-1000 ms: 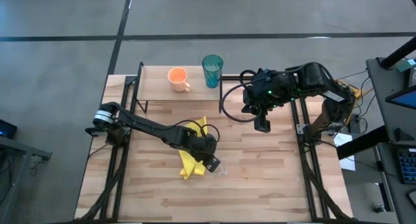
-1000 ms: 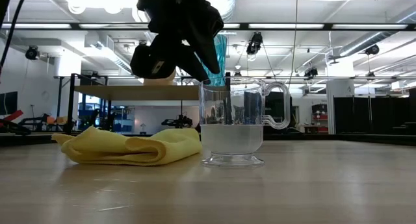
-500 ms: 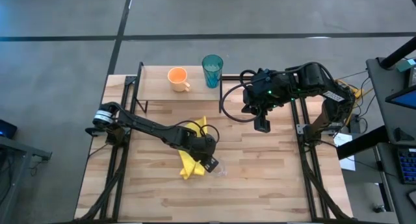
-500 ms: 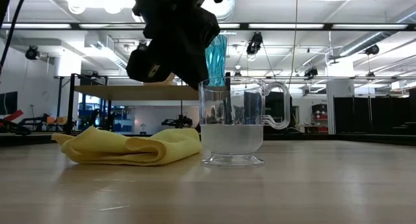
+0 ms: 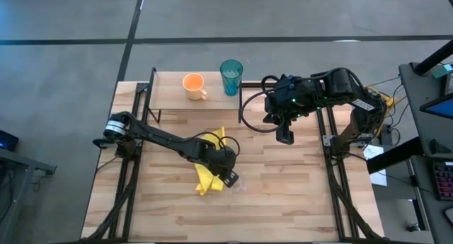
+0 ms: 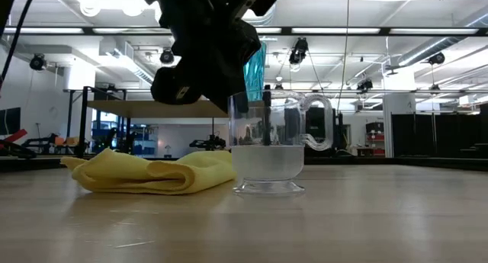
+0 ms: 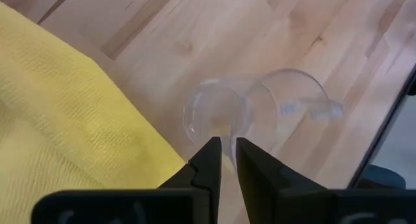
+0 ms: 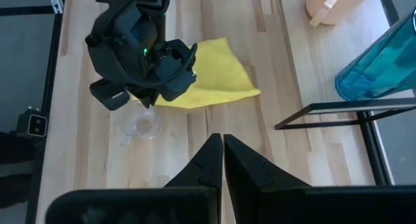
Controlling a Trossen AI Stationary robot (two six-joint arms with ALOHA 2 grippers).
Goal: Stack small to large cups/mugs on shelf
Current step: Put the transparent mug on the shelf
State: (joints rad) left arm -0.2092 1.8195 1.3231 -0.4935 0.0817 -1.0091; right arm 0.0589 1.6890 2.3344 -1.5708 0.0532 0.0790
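A tiny clear glass with a handle point(image 6: 268, 145) stands on its foot on the tabletop beside a yellow cloth point(image 5: 207, 170). My left gripper point(image 7: 227, 146) comes down on it slantwise and is shut on its rim. The glass also shows in the high view point(image 5: 239, 184). An orange mug point(image 5: 193, 85) and a teal tumbler point(image 5: 231, 76) stand on the light-wood shelf point(image 5: 170, 92) at the far edge. My right gripper point(image 5: 284, 136) hangs shut and empty above the table, in front of the shelf's right end. My left gripper holds the clear glass at its rim wall point(image 7: 224, 130), on the side next to the cloth and away from the handle point(image 7: 325, 110). The fingers slant down from above on the table's left side. The glass stands upright with its foot point(image 6: 267, 189) on the table.
The yellow cloth point(image 6: 152, 171) lies crumpled right beside the glass, under my left arm. The shelf's thin black legs point(image 8: 338, 117) stand on the tabletop behind it. Bare wood lies to the right of the glass and toward the near edge.
My left gripper has come down a little onto the glass's rim. The glass has slid slightly toward the table's left, toward the cloth, and stays upright on its foot.
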